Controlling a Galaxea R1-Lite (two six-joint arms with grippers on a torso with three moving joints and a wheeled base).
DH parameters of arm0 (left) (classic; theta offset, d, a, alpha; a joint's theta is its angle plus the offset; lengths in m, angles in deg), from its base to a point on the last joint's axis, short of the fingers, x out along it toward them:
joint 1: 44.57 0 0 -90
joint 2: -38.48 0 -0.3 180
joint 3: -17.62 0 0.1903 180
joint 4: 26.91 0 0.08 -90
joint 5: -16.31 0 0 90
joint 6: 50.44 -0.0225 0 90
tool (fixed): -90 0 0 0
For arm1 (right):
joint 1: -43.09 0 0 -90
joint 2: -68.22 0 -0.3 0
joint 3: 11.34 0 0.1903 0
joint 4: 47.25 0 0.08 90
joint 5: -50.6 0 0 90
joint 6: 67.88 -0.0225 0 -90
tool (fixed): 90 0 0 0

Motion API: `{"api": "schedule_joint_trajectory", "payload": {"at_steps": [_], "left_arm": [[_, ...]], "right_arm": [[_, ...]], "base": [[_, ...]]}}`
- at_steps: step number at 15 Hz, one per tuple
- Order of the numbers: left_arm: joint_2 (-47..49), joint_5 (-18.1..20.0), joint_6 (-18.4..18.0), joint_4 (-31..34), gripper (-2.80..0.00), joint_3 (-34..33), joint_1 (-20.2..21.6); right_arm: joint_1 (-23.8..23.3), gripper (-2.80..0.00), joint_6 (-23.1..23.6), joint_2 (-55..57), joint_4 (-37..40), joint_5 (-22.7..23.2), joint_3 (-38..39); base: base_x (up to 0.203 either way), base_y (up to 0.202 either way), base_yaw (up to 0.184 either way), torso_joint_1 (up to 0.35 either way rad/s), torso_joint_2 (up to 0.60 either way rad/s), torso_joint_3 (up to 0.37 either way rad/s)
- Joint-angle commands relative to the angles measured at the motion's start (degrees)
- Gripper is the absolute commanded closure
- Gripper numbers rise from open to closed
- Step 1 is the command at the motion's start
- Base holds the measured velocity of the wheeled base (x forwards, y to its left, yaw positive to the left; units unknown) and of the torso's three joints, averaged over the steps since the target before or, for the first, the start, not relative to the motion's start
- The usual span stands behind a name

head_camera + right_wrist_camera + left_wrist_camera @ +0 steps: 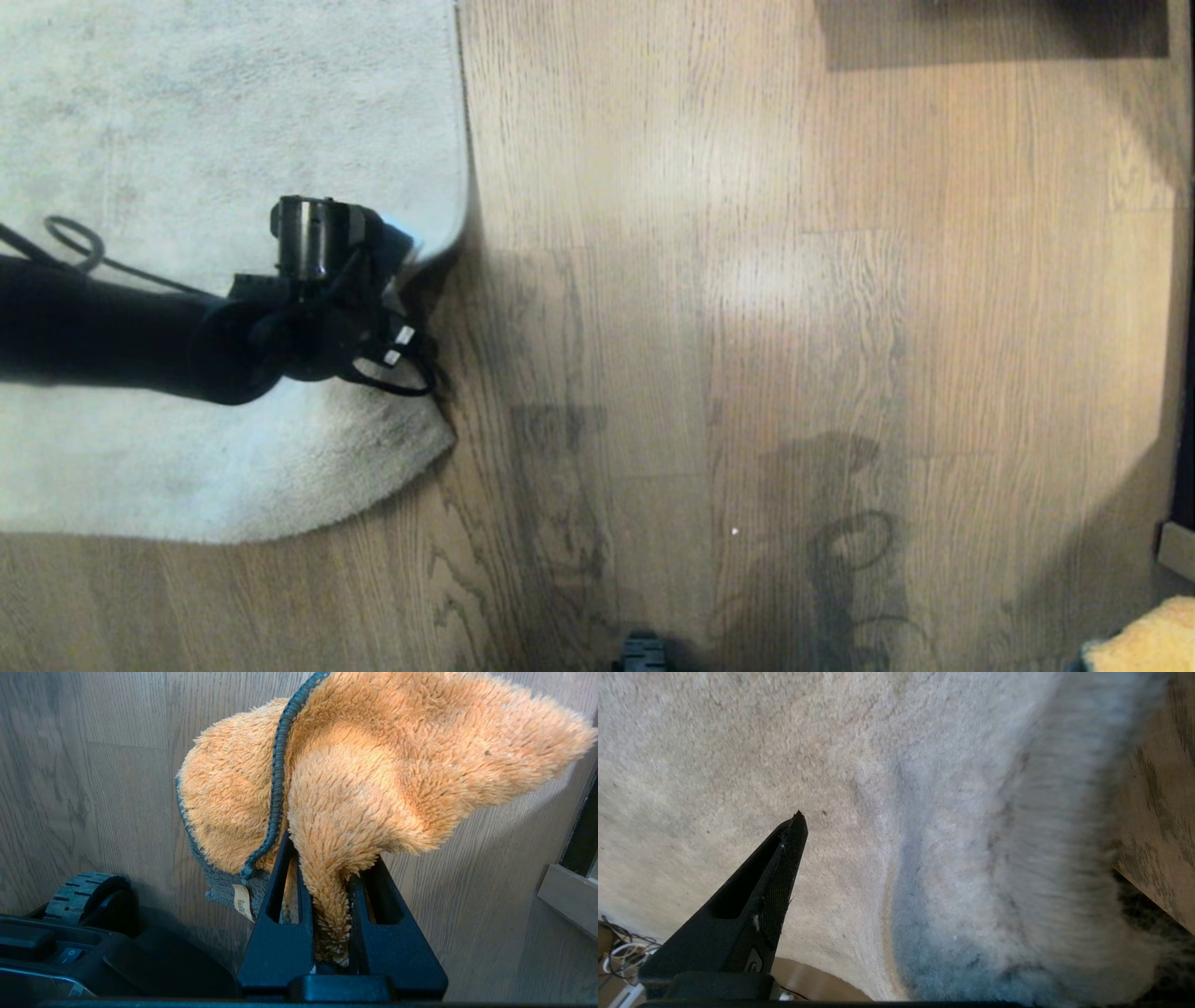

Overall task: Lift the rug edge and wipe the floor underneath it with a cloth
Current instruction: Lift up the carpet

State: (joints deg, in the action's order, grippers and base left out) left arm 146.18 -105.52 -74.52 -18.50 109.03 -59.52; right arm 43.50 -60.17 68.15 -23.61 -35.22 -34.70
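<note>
The light grey rug (187, 112) covers the left of the head view on the brown plank floor (747, 327). My left arm reaches across it, and the left gripper (411, 271) sits at the rug edge (462, 224), which bulges up there. In the left wrist view the left gripper (906, 826) is open. One black finger (784, 858) stands clear above the pile, and the other is hidden behind the raised rug edge (1041, 858). My right gripper (327, 849) is shut on the orange fluffy cloth (373, 765), held just above the floor (93, 788). A corner of the cloth (1148, 639) shows at the lower right.
My base and a wheel (88, 896) are beside the right gripper, and part of the base (642, 653) shows at the bottom. A skirting or furniture edge (1178, 551) runs along the right. A dark shape (990, 33) lies at the top right. Cables (621, 956) lie beyond the rug.
</note>
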Motion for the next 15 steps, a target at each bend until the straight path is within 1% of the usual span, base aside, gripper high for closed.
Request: {"api": "schedule_joint_trajectory", "payload": {"at_steps": [1,7,9,11,15], "left_arm": [[0.2,-0.1,-0.4,-0.2,-2.8,0.9,0.0],[1.7,-0.1,-0.5,-0.1,-2.8,4.9,-0.1],[1.8,-0.1,-0.5,-0.1,-2.8,5.1,-0.2],[1.4,-0.1,-0.5,-0.1,-2.8,3.7,-0.6],[-1.1,-0.1,-0.5,0.0,-2.8,-3.1,-1.9]], "right_arm": [[0.0,0.0,0.0,0.1,0.0,0.0,0.0],[0.0,0.0,0.0,0.1,0.0,0.0,0.0],[0.0,0.0,0.0,0.1,0.0,0.0,0.0],[0.0,0.0,0.0,0.1,0.0,0.0,0.0],[0.0,0.0,0.0,0.1,0.0,0.0,0.0]], "base": [[0.0,0.0,0.0,0.0,0.0,0.0],[0.0,0.0,0.0,0.0,0.0,0.0],[0.0,0.0,0.0,0.0,0.0,0.0],[0.0,0.0,0.0,0.0,0.0,0.0],[0.0,0.0,0.0,0.0,0.0,0.0]]}}
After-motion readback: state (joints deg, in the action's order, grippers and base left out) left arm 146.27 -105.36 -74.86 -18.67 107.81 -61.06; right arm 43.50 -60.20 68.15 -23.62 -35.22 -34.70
